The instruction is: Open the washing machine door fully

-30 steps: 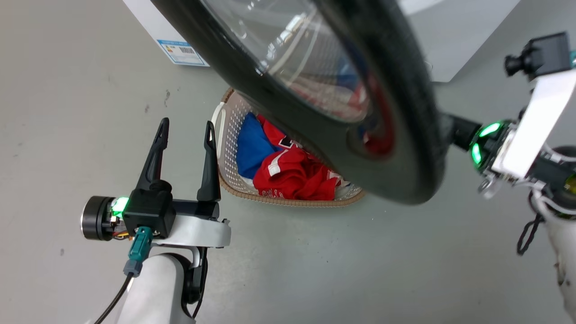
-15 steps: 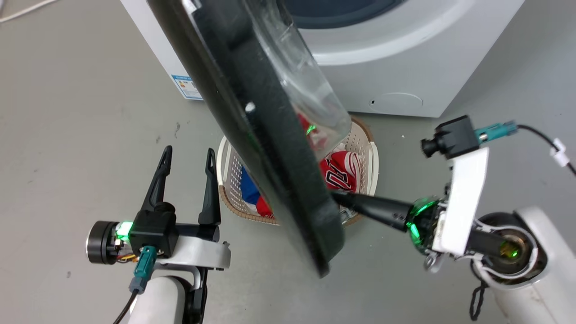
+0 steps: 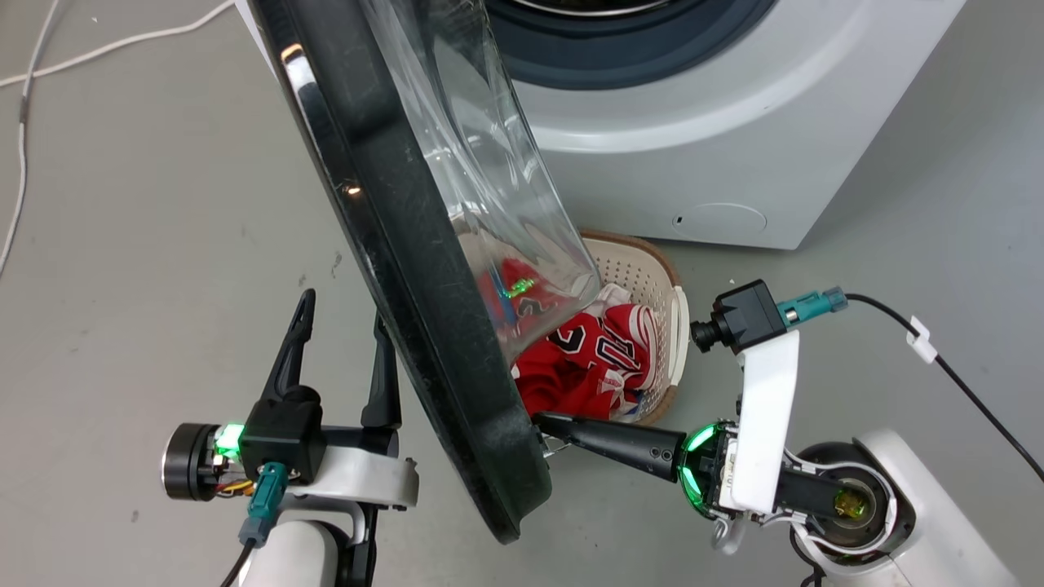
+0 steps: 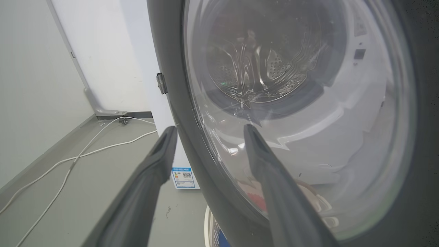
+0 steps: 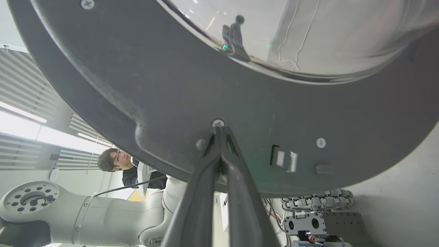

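Observation:
The washing machine door (image 3: 424,269) stands swung out, edge-on in the head view, its clear glass bowl (image 3: 489,187) bulging to the right. My right gripper (image 3: 542,424) is shut, and its tips rest against the door's inner face near the lower rim. In the right wrist view the closed fingertips (image 5: 218,128) touch the black door (image 5: 171,85) beside a screw. My left gripper (image 3: 342,314) is open on the door's outer side, holding nothing. In the left wrist view the left gripper (image 4: 209,130) points at the door's rim (image 4: 178,85) and glass (image 4: 291,103).
The white washing machine (image 3: 718,130), with its round service flap (image 3: 722,220), stands behind the door. A laundry basket (image 3: 669,293) with red clothes (image 3: 587,359) sits on the floor under the door. White cables (image 3: 24,106) lie at the far left. A person (image 5: 116,161) is in the background.
The door has swung from facing me to edge-on, further from the machine's front. My shut right gripper followed against its inner side. The head camera has shifted too; the left gripper stayed open.

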